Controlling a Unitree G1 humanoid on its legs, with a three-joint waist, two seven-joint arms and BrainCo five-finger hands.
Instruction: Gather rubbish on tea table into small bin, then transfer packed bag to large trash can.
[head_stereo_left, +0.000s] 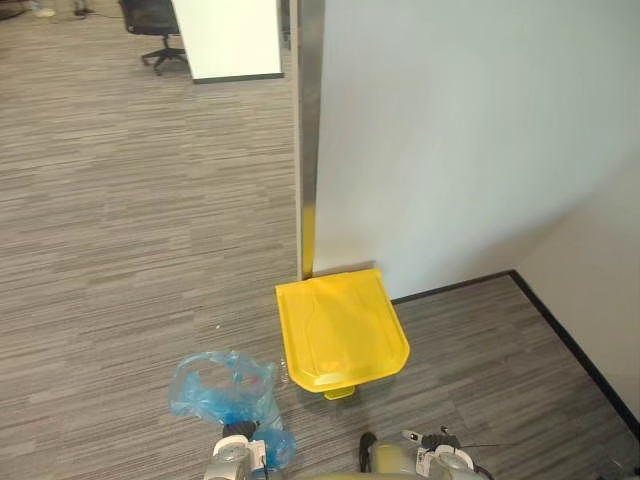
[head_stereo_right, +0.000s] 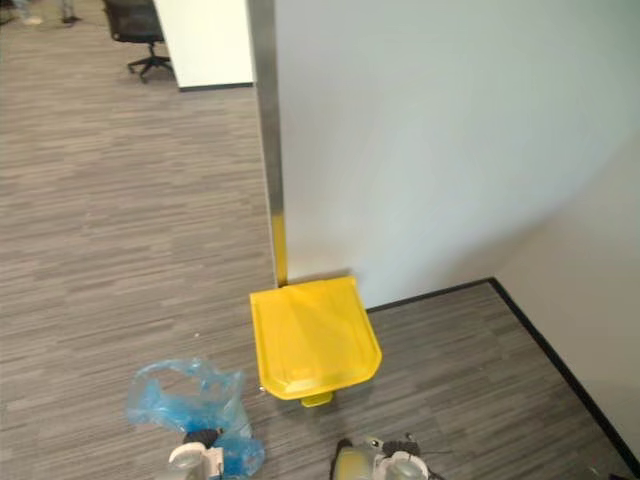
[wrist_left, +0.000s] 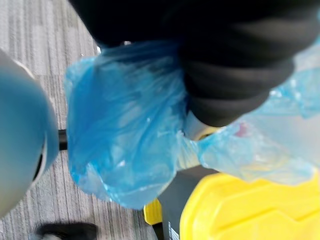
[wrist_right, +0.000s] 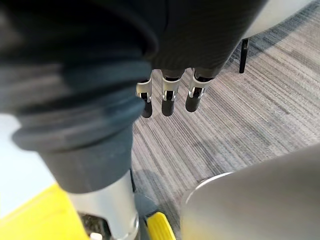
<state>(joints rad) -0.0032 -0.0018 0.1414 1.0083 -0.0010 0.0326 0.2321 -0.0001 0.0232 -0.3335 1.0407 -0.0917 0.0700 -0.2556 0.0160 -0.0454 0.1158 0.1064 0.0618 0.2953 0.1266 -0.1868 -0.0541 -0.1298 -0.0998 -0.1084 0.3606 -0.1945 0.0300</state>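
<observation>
Left hand (head_stereo_left: 233, 457) clamped on gathered neck of blue rubbish bag (head_stereo_left: 222, 385). Bag looks light, soft, thin, easy to tear: hold at neck. Yellow trash can (head_stereo_left: 340, 330), lid closed, just ahead-right of hand. Right hand (wrist_right: 168, 100) empty, fingers relaxed.

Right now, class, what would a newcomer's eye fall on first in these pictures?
The bright yellow trash can, lid closed, stands on the grey floor by the white wall's corner. Left of it, a crumpled blue plastic bag bunches at the robot's left hand.
</observation>
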